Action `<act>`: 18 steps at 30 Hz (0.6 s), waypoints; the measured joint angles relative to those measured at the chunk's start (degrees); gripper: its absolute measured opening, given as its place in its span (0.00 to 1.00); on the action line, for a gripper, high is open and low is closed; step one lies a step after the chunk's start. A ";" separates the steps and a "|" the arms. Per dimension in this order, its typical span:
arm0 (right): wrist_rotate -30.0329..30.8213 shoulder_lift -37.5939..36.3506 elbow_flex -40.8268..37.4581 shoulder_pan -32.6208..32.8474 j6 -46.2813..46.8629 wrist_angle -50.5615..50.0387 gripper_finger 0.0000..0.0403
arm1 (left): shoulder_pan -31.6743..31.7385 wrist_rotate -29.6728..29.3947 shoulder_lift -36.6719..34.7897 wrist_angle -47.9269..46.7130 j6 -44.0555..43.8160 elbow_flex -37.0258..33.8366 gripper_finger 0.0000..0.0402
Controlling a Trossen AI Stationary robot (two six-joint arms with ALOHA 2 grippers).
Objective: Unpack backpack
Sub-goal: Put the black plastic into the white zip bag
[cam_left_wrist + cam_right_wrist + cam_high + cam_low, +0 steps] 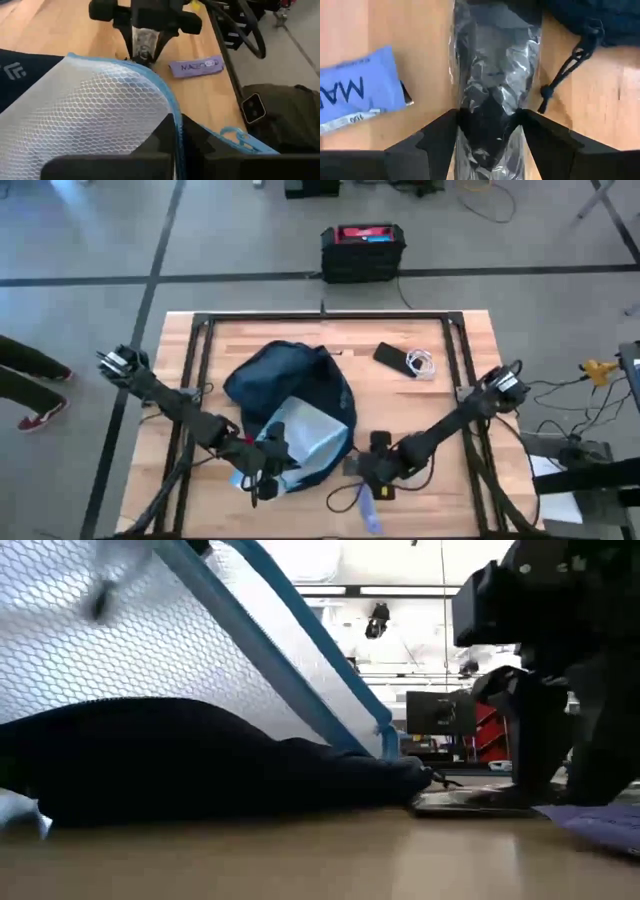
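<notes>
Blue mesh pouch [95, 115] hides much of our dark backpack [290, 385].
Our left gripper [262, 472] pinches it shut; our right gripper [487, 125] half-open around a crinkly plastic packet [495, 65] — contents unclear.

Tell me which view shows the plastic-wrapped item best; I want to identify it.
The right wrist view: the clear-wrapped dark packet fills it, between the right hand's fingers. The left wrist view shows it smaller; the high and low views barely show it.

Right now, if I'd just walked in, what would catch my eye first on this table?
Probably the dark navy backpack slumped mid-table, with a pale blue mesh pouch pulled from its near end, pinched in the left gripper. Just to its right, the right gripper straddles a crinkly clear-wrapped dark packet lying flat, beside a purple snack bar. A phone lies at the far side.
</notes>
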 joint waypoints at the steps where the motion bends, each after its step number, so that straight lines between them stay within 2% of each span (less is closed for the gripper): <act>1: 0.25 0.22 -0.45 -0.08 0.22 0.35 0.49 | -0.02 0.36 0.42 -0.02 -0.02 0.00 0.00; 3: 0.28 0.45 -0.98 -0.12 0.20 0.23 0.43 | -0.09 0.97 1.19 0.04 0.15 0.00 0.00; 9: 0.50 0.00 0.30 -0.12 -2.05 -0.33 0.18 | -0.09 4.04 3.19 -0.09 0.64 0.00 0.00; 11: -0.27 -0.37 1.20 -0.12 -3.17 -0.94 0.05 | -0.09 4.20 3.43 -0.14 0.66 0.00 0.00; 13: -0.37 -0.88 2.65 -0.10 -3.84 -2.55 0.02 | -0.10 4.70 3.48 -0.23 0.61 0.00 0.00; 18: -0.50 -1.02 7.37 -0.08 -4.22 -8.90 0.03 | -0.18 5.08 3.48 -0.36 0.55 0.00 0.00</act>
